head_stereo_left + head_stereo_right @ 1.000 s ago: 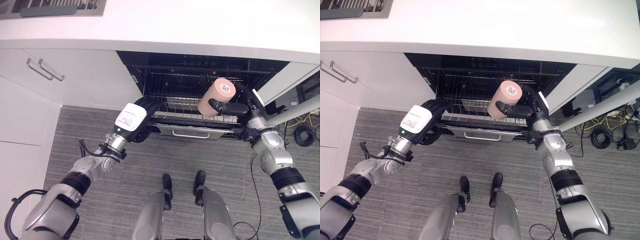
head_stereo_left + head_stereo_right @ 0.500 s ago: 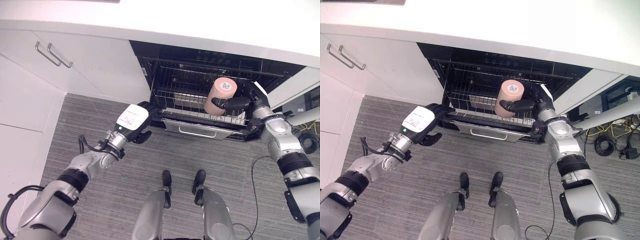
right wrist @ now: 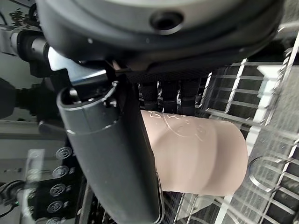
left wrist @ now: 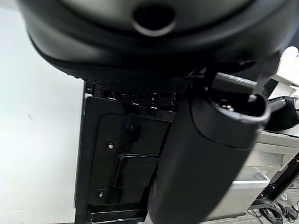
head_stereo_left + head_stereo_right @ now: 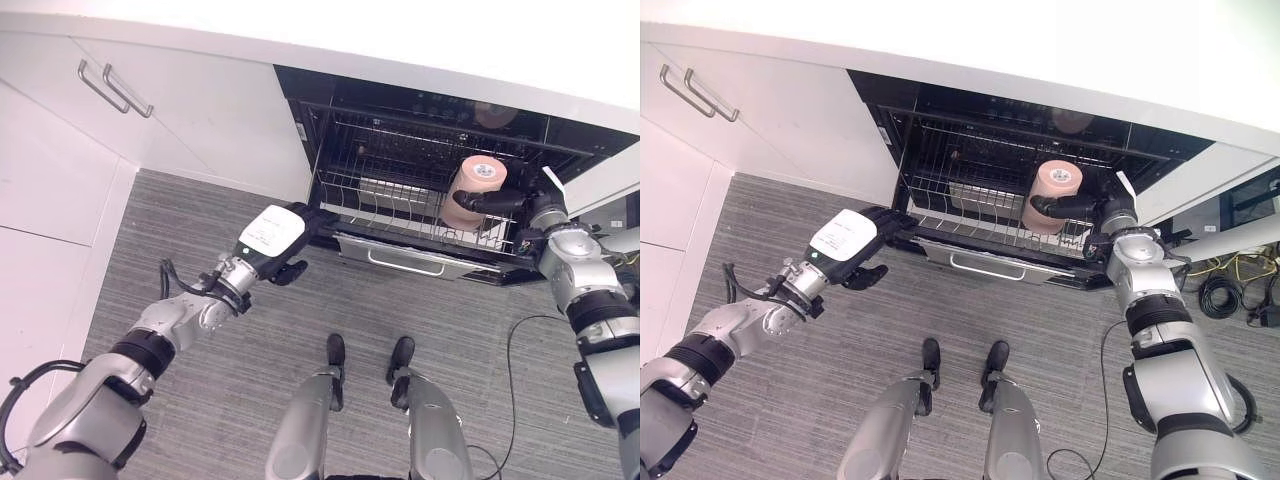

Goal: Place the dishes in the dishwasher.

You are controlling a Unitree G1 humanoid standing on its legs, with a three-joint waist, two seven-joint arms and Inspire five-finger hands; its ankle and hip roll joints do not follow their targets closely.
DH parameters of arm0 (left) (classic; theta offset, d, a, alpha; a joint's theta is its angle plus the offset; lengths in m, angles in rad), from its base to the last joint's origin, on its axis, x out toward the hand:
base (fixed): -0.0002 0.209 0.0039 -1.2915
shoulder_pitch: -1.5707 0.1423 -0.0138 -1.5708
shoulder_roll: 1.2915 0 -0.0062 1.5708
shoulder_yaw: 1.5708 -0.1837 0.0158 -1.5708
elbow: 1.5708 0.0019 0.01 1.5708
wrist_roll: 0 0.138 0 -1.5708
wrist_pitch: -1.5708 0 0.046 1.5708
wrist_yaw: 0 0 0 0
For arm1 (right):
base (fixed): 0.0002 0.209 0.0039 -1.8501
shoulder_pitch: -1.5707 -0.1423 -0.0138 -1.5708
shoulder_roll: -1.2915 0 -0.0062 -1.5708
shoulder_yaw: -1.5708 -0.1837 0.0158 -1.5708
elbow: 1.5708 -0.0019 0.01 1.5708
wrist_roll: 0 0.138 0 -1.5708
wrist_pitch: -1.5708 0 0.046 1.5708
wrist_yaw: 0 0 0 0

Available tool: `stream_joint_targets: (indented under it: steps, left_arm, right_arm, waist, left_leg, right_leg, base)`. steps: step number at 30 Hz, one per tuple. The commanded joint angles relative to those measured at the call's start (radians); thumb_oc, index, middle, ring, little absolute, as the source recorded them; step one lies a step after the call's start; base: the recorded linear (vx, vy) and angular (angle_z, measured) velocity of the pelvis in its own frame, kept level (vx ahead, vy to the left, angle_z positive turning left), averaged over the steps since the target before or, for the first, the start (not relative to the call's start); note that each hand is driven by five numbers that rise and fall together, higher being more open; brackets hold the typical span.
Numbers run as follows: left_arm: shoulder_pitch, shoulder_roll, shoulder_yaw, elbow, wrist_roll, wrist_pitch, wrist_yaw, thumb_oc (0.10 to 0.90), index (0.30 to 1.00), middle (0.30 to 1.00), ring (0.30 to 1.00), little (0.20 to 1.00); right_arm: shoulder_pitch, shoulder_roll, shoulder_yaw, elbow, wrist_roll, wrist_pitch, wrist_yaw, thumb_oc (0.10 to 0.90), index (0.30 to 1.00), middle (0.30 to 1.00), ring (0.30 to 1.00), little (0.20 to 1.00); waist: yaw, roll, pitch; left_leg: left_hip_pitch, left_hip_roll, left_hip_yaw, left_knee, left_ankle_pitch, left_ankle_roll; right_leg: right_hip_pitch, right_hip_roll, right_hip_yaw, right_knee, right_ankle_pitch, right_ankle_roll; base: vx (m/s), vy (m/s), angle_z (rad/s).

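The right robot hand [image 5: 1095, 210] had its fingers and thumb wrapped round the side of a smooth pink ribbed plastic cup [image 5: 1053, 195] over the dishwasher's wire rack [image 5: 980, 215] near its right edge, probably light, stiff and a bit slippery, while the left robot hand [image 5: 855, 242] hung relaxed at the rack's front left corner.

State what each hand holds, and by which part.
Right hand grips the pink cup by its side wall. Left hand holds nothing.

silver-grey arms, segmented, black bands at joints. left robot hand [image 5: 283, 243]: dark fingers, white plate on back with tiny green dot. right robot hand [image 5: 1092, 209]: dark too, glossy black thumb, white patch near wrist.
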State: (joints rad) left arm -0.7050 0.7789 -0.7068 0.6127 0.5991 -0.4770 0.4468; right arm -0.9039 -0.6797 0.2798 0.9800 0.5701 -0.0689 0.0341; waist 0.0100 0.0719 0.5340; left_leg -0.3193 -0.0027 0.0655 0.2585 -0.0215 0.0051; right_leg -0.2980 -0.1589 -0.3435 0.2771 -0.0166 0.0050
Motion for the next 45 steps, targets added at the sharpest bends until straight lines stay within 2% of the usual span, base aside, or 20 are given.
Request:
stream_joint_targets:
  steps: [1, 3, 4, 5, 8, 12, 16, 27, 32, 33, 34, 36, 41, 43, 45]
  left_arm:
    - [-0.081, 0.022, 0.028, -0.103, -0.053, -0.015, 0.048, 0.800, 0.900, 0.900, 0.900, 0.900]
    - [-0.081, 0.017, 0.027, -0.104, -0.052, -0.009, 0.051, 0.800, 0.900, 0.900, 0.900, 0.900]
    - [-0.082, 0.016, 0.026, -0.104, -0.053, -0.009, 0.052, 0.800, 0.900, 0.900, 0.900, 0.900]
    - [-0.079, 0.015, 0.029, -0.116, -0.055, 0.000, 0.047, 0.800, 0.900, 0.900, 0.900, 0.900]
    - [-0.077, 0.014, 0.035, -0.122, -0.053, 0.002, 0.044, 0.800, 0.900, 0.900, 0.900, 0.900]
    - [-0.086, 0.017, 0.033, -0.115, -0.058, -0.007, 0.045, 0.800, 0.900, 0.900, 0.900, 0.900]
    - [-0.091, 0.016, 0.030, -0.109, -0.058, -0.010, 0.047, 0.800, 0.900, 0.900, 0.900, 0.900]
    - [-0.122, 0.003, 0.018, -0.091, -0.053, -0.005, 0.044, 0.800, 0.900, 0.900, 0.900, 0.900]
    - [-0.119, 0.001, 0.028, -0.084, -0.050, -0.014, 0.046, 0.800, 0.900, 0.900, 0.900, 0.900]
    - [-0.116, 0.000, 0.030, -0.084, -0.049, -0.015, 0.047, 0.800, 0.900, 0.900, 0.900, 0.900]
    - [-0.111, -0.005, 0.033, -0.084, -0.043, -0.014, 0.051, 0.800, 0.900, 0.900, 0.900, 0.900]
    - [-0.102, -0.017, 0.038, -0.081, -0.028, -0.011, 0.061, 0.800, 0.900, 0.900, 0.900, 0.900]
    - [-0.094, -0.023, 0.040, -0.087, -0.023, -0.001, 0.071, 0.800, 0.900, 0.900, 0.900, 0.900]
    - [-0.091, -0.020, 0.040, -0.089, -0.025, 0.005, 0.071, 0.800, 0.900, 0.900, 0.900, 0.900]
    - [-0.087, -0.018, 0.044, -0.096, -0.027, 0.010, 0.069, 0.800, 0.900, 0.900, 0.900, 0.900]
  right_arm:
    - [-0.110, -0.087, -0.023, -0.058, -0.012, -0.125, -0.047, 0.400, 0.300, 0.300, 0.300, 0.300]
    - [-0.101, -0.078, -0.033, -0.064, -0.004, -0.189, -0.107, 0.400, 0.300, 0.300, 0.300, 0.300]
    - [-0.097, -0.075, -0.044, -0.067, 0.006, -0.200, -0.121, 0.400, 0.300, 0.300, 0.300, 0.300]
    - [-0.079, -0.069, -0.075, -0.083, -0.021, -0.198, -0.130, 0.400, 0.300, 0.300, 0.300, 0.300]
    - [-0.067, -0.066, -0.081, -0.091, -0.036, -0.176, -0.125, 0.400, 0.300, 0.300, 0.300, 0.300]
    - [-0.048, -0.064, -0.064, -0.067, -0.056, -0.095, -0.048, 0.400, 0.300, 0.300, 0.300, 0.300]
    - [-0.032, -0.055, -0.036, -0.044, -0.113, -0.108, -0.038, 0.400, 0.300, 0.300, 0.300, 0.300]
    - [-0.018, -0.012, 0.001, -0.004, -0.122, -0.118, -0.019, 0.400, 0.300, 0.300, 0.300, 0.300]
    - [-0.016, 0.007, 0.004, -0.015, -0.133, -0.093, -0.027, 0.400, 0.300, 0.300, 0.300, 0.300]
    - [-0.014, 0.013, 0.004, -0.017, -0.134, -0.083, -0.030, 0.525, 0.488, 0.488, 0.488, 0.488]
    - [-0.010, 0.022, 0.004, -0.017, -0.139, -0.074, -0.035, 0.800, 0.900, 0.900, 0.900, 0.900]
    - [0.005, 0.038, 0.008, -0.013, -0.155, -0.057, -0.046, 0.800, 0.900, 0.900, 0.900, 0.900]
    - [0.030, 0.050, 0.008, -0.007, -0.152, -0.066, -0.047, 0.800, 0.900, 0.900, 0.900, 0.900]
    - [0.045, 0.052, 0.005, -0.007, -0.140, -0.028, -0.022, 0.800, 0.900, 0.900, 0.900, 0.900]
    - [0.059, 0.056, 0.007, -0.013, -0.148, -0.029, -0.019, 0.800, 0.900, 0.900, 0.900, 0.900]
  waist:
    - [0.004, 0.029, -0.017]
    - [0.000, 0.031, -0.015]
    - [-0.001, 0.032, -0.015]
    - [-0.006, 0.034, -0.015]
    - [-0.008, 0.033, -0.014]
    - [-0.012, 0.032, -0.014]
    - [-0.014, 0.029, -0.014]
    - [-0.015, 0.034, -0.014]
    - [-0.014, 0.036, -0.014]
    - [-0.014, 0.036, -0.014]
    - [-0.013, 0.037, -0.014]
    - [-0.014, 0.037, -0.014]
    - [-0.015, 0.042, -0.014]
    - [-0.016, 0.042, -0.014]
    - [-0.017, 0.040, -0.014]
  left_leg:
    - [-0.027, 0.080, 0.047, 0.042, -0.086, -0.078]
    - [-0.028, 0.082, 0.050, 0.042, -0.086, -0.079]
    - [-0.027, 0.082, 0.050, 0.042, -0.087, -0.079]
    - [-0.028, 0.080, 0.051, 0.042, -0.090, -0.078]
    - [-0.029, 0.080, 0.055, 0.042, -0.091, -0.078]
    - [-0.030, 0.082, 0.060, 0.042, -0.091, -0.080]
    - [-0.027, 0.089, 0.069, 0.042, -0.090, -0.082]
    - [-0.050, 0.091, 0.078, 0.042, -0.085, -0.082]
    - [-0.055, 0.087, 0.078, 0.042, -0.085, -0.081]
    - [-0.056, 0.087, 0.078, 0.042, -0.085, -0.081]
    - [-0.057, 0.087, 0.078, 0.042, -0.086, -0.081]
    - [-0.059, 0.088, 0.081, 0.042, -0.085, -0.080]
    - [-0.065, 0.089, 0.081, 0.042, -0.084, -0.078]
    - [-0.069, 0.089, 0.080, 0.042, -0.085, -0.078]
    - [-0.068, 0.091, 0.081, 0.042, -0.084, -0.079]
  right_leg:
    - [0.026, -0.047, 0.096, 0.023, -0.066, 0.138]
    - [0.024, -0.047, 0.098, 0.023, -0.064, 0.138]
    - [0.023, -0.047, 0.100, 0.023, -0.065, 0.138]
    - [0.020, -0.047, 0.103, 0.023, -0.065, 0.139]
    - [0.017, -0.048, 0.105, 0.023, -0.065, 0.140]
    - [0.011, -0.052, 0.106, 0.023, -0.061, 0.143]
    - [0.011, -0.057, 0.101, 0.023, -0.057, 0.145]
    - [-0.015, -0.068, 0.096, 0.023, -0.045, 0.152]
    - [-0.020, -0.069, 0.098, 0.023, -0.044, 0.154]
    - [-0.021, -0.069, 0.099, 0.023, -0.044, 0.154]
    - [-0.022, -0.069, 0.099, 0.023, -0.044, 0.154]
    - [-0.025, -0.070, 0.099, 0.023, -0.043, 0.154]
    - [-0.031, -0.070, 0.100, 0.023, -0.042, 0.153]
    - [-0.034, -0.069, 0.100, 0.023, -0.042, 0.153]
    - [-0.034, -0.069, 0.099, 0.023, -0.041, 0.153]
  base:
    - [0.00, 0.000, 0.00]
    - [0.00, 0.000, 0.00]
    - [-0.03, 0.013, -0.01]
    - [-0.03, 0.010, -0.01]
    - [-0.02, 0.004, -0.02]
    - [-0.04, 0.003, -0.02]
    - [-0.01, -0.007, -0.02]
    - [0.00, 0.000, 0.00]
    - [0.00, 0.000, 0.00]
    - [0.00, 0.000, 0.00]
    - [0.00, 0.000, 0.00]
    - [0.00, 0.000, 0.00]
    - [0.00, 0.000, 0.00]
    - [0.00, 0.000, 0.00]
    - [0.00, 0.000, 0.00]
